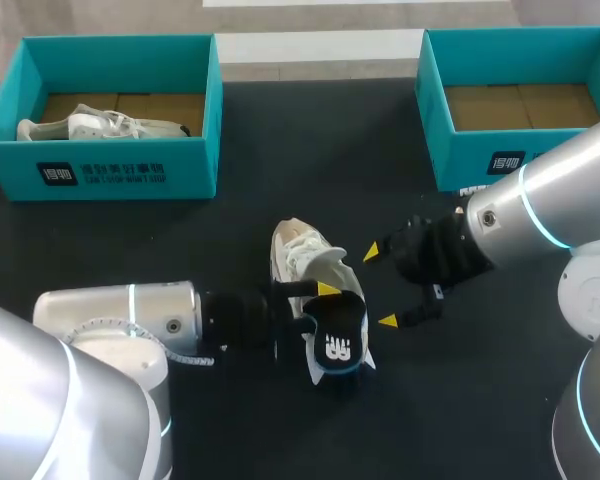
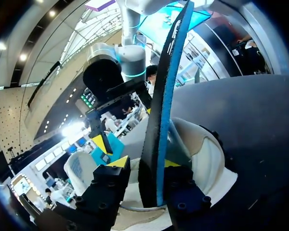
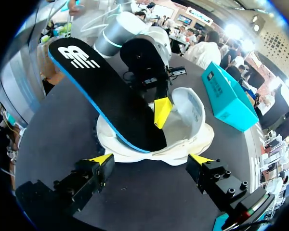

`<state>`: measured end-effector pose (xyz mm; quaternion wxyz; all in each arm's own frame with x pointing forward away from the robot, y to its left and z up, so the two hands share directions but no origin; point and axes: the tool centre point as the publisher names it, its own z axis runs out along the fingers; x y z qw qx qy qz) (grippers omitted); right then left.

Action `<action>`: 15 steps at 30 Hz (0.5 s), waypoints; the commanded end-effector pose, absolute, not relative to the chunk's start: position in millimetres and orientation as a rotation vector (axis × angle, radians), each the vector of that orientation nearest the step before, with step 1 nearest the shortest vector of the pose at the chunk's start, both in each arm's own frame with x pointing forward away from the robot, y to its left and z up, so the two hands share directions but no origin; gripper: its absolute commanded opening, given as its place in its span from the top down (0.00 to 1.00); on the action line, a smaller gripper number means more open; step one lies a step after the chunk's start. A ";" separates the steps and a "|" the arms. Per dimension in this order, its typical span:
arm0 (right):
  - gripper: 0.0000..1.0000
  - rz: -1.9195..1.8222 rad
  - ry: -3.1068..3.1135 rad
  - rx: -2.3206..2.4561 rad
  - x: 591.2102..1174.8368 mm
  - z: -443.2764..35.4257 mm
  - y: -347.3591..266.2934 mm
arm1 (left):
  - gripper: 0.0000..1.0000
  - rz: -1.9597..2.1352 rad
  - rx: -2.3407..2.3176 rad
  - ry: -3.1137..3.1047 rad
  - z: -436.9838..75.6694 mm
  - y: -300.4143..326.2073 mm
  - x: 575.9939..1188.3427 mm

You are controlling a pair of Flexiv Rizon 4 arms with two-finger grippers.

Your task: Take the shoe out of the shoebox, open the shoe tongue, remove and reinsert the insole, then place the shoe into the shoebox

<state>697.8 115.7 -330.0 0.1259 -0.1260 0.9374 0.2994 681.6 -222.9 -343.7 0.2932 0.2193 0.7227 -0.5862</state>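
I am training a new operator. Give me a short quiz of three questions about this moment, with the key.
1. True or false: the right gripper is open.
2. What holds the insole? A) the left gripper B) a person's hand C) nothing
3. The shoe on the table is out of its box. What lies in the left shoebox?
Key: 1 true; 2 A; 3 a second white shoe.

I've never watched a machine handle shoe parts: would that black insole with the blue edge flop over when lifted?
Probably not much: the black, blue-edged foam insole sticks up from the white sneaker in a nearly straight line, so it seems springy, not limp. Edge-on it looks thin, so likely light. Its matte top probably isn't slippery.
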 end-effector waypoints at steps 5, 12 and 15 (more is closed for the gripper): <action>0.00 0.868 2.729 -0.364 696.3 -329.7 116.0 | 0.64 -1.557 0.606 1.910 -329.0 -222.0 673.2; 0.00 0.868 2.729 -0.364 696.3 -329.7 116.0 | 0.64 -1.544 0.617 1.906 -323.0 -221.4 657.0; 0.00 0.868 2.729 -0.364 696.3 -329.7 116.0 | 0.63 -1.488 0.630 1.918 -321.7 -220.4 649.8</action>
